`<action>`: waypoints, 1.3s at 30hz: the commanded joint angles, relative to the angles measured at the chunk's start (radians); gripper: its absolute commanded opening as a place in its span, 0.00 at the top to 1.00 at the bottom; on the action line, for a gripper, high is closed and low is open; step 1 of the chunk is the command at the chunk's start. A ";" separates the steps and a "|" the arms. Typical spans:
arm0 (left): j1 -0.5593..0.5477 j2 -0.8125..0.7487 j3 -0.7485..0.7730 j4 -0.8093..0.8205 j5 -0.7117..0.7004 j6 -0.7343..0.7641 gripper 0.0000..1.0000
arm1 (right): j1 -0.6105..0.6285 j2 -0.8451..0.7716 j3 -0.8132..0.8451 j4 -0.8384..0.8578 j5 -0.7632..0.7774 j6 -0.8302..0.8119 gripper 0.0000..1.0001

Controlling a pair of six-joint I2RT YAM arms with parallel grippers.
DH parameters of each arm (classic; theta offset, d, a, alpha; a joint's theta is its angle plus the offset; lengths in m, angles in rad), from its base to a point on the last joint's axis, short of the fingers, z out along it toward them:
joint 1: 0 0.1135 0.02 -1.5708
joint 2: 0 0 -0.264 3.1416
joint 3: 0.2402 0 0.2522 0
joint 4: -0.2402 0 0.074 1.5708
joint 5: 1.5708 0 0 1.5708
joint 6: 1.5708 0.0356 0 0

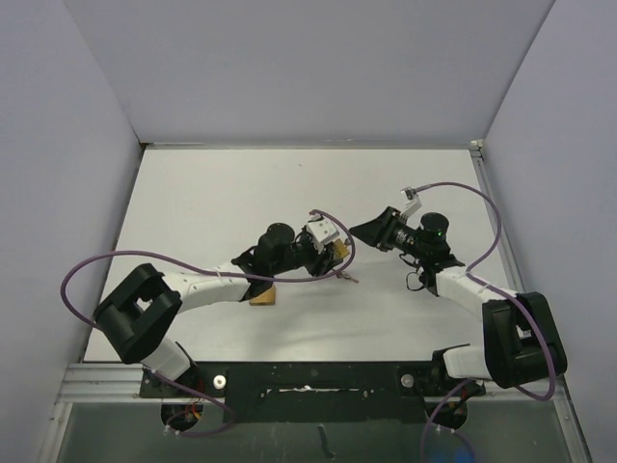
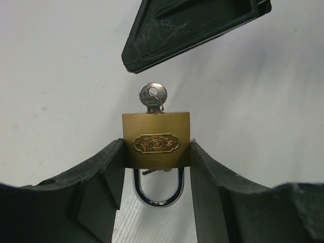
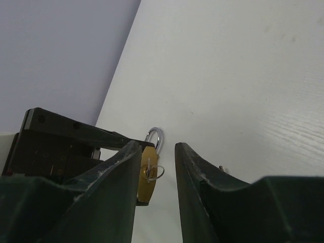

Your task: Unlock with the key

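Observation:
A brass padlock point(image 2: 156, 139) is clamped between the fingers of my left gripper point(image 2: 157, 152), with its steel shackle point(image 2: 158, 190) pointing back toward the wrist. Both shackle legs sit in the body. A silver key point(image 2: 153, 96) with a thin ring sticks out of the keyhole at the far end. In the top view the padlock point(image 1: 338, 253) is held just above the table centre. My right gripper point(image 3: 158, 147) is open, and its fingers stand a short way from the key point(image 3: 152, 172) without touching it. One right finger point(image 2: 192, 25) shows just beyond the key.
A small tan block point(image 1: 261, 297) lies under the left forearm. A small metal bit point(image 1: 348, 278) lies on the white table point(image 1: 241, 193) below the padlock. Grey walls enclose the left, back and right. Purple cables loop off both arms.

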 commanded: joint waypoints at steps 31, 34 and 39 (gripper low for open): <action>-0.005 0.041 0.116 0.044 -0.036 0.023 1.00 | 0.055 0.023 0.009 0.047 -0.010 -0.008 0.96; -0.009 0.044 0.118 0.039 -0.055 0.036 1.00 | 0.059 0.028 0.015 0.037 0.001 -0.003 1.00; -0.028 0.062 0.128 0.034 -0.118 0.066 1.00 | 0.077 0.038 0.052 -0.018 0.023 0.005 1.00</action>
